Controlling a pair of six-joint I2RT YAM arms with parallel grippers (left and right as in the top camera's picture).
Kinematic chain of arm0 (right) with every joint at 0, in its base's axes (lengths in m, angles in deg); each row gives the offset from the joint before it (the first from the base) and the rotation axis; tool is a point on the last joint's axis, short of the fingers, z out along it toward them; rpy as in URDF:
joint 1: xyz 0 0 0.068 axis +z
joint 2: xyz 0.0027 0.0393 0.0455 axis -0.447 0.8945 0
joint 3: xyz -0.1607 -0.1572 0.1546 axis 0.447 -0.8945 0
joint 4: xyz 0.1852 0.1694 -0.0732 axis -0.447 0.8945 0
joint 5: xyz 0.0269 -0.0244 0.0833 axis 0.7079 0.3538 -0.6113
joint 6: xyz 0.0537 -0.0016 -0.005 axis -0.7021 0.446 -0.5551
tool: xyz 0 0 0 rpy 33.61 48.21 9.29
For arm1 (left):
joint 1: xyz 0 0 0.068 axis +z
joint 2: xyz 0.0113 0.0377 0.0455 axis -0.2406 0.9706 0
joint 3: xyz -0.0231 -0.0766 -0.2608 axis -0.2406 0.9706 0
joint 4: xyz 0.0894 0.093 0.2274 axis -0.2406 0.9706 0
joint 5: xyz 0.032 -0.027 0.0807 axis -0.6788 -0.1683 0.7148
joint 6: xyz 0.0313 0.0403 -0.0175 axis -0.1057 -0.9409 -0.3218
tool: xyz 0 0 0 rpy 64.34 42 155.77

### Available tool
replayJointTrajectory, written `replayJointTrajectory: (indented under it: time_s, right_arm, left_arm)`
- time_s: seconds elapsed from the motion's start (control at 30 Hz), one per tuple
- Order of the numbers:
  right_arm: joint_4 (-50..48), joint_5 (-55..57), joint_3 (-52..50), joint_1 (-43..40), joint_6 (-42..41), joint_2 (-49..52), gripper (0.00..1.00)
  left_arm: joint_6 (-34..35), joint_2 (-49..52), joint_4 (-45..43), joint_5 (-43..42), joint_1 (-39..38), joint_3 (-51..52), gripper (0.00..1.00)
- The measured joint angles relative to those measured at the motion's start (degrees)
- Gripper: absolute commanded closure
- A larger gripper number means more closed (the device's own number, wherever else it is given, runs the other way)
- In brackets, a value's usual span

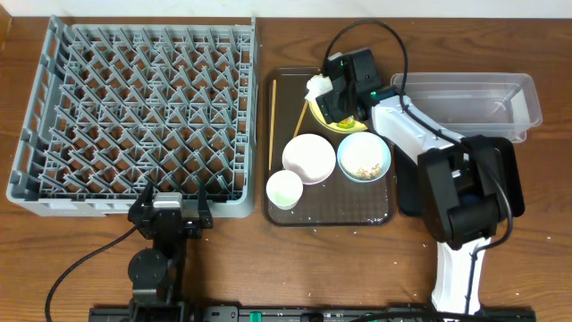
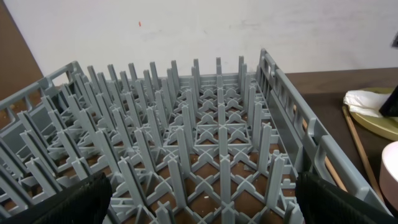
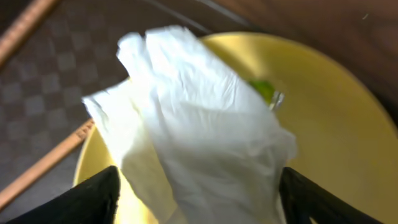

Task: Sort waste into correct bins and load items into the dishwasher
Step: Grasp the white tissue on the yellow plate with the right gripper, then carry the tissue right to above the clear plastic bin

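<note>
The crumpled white napkin lies on the yellow plate, with a green scrap at its far edge. My right gripper is open, one black finger on each side of the napkin. From above, the right gripper is over the plate at the back of the brown tray. A white bowl, a small cup and a light blue bowl holding crumbs sit nearer. Chopsticks lie along the tray's left edge. My left gripper is open at the grey dish rack.
The dish rack fills the left half of the table. A clear tub stands at the back right. A dark flat shape, mostly hidden under the right arm, lies right of the brown tray.
</note>
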Motion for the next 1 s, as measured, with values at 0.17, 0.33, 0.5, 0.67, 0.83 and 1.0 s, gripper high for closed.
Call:
replayJointTrajectory:
  time_s: [0.17, 0.33, 0.5, 0.67, 0.83, 1.0]
  right_arm:
    - [0.0, 0.1, 0.1, 0.0, 0.1, 0.9, 0.55]
    - [-0.1, 0.3, 0.3, 0.0, -0.1, 0.9, 0.84]
    - [0.0, 0.1, 0.4, 0.0, 0.2, 0.9, 0.99]
    - [0.0, 0.5, 0.5, 0.0, -0.3, 0.9, 0.99]
    - [0.5, 2.4, 1.0, 0.0, -0.9, 0.8, 0.99]
    - [1.0, 3.1, 1.8, 0.0, -1.1, -1.0, 0.99]
  left_arm:
    - [0.0, 0.0, 0.0, 0.0, 0.0, 0.0, 0.04]
    - [0.0, 0.0, 0.0, 0.0, 0.0, 0.0, 0.04]
    - [0.0, 0.0, 0.0, 0.0, 0.0, 0.0, 0.04]
    - [0.0, 0.0, 0.0, 0.0, 0.0, 0.0, 0.04]
    - [0.0, 0.0, 0.0, 0.0, 0.0, 0.0, 0.04]
    - [0.0, 0.0, 0.0, 0.0, 0.0, 0.0, 0.04]
